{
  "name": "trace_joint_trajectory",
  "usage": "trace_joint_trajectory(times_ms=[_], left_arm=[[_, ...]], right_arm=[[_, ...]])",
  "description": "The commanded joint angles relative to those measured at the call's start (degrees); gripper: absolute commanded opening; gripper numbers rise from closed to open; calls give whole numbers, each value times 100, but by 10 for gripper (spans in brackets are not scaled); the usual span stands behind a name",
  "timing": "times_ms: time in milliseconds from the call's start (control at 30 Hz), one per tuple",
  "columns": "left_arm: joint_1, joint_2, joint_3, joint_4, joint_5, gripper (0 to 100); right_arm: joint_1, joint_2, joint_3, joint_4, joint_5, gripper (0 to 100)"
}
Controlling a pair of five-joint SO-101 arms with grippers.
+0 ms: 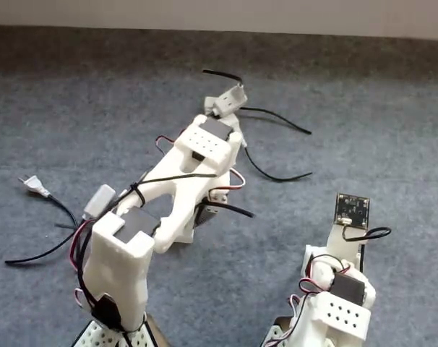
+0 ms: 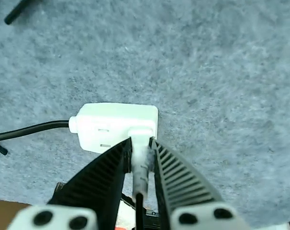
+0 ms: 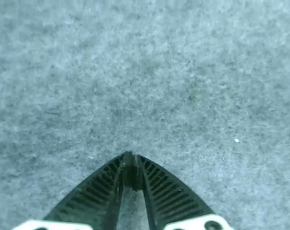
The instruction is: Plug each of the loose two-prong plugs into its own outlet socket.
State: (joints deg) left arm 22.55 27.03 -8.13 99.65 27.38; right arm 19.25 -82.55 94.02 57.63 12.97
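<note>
My L gripper [image 2: 141, 146] is clamped on a white two-prong plug [image 2: 141, 134], its nose right at the face of the white outlet block [image 2: 111, 120] on the grey mat [image 2: 221, 72]; can't tell if the prongs are seated. Risks: the block isn't held, so a push cld slide or tip it; prongs off the slots wld jam. My R gripper [image 3: 130, 167] is closed on nothing, over bare mat. Another loose plug [image 1: 35, 186] lies well apart, near the high view's left edge.
</note>
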Motion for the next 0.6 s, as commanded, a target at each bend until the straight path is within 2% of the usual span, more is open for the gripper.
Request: trace_joint_trajectory(times_ms=[0, 267, 400, 567], left_arm=[[48, -391, -110, 97, -264, 8], [198, -2343, 154, 79, -941, 7], [488, -2334, 620, 79, -1204, 6], [523, -1921, 831, -44, -1407, 6]], right_arm=[[22, -4, 40, -110, 0, 10], [22, -4, 40, -110, 0, 10], [22, -4, 40, -110, 0, 10], [22, -4, 48, -110, 0, 10]])
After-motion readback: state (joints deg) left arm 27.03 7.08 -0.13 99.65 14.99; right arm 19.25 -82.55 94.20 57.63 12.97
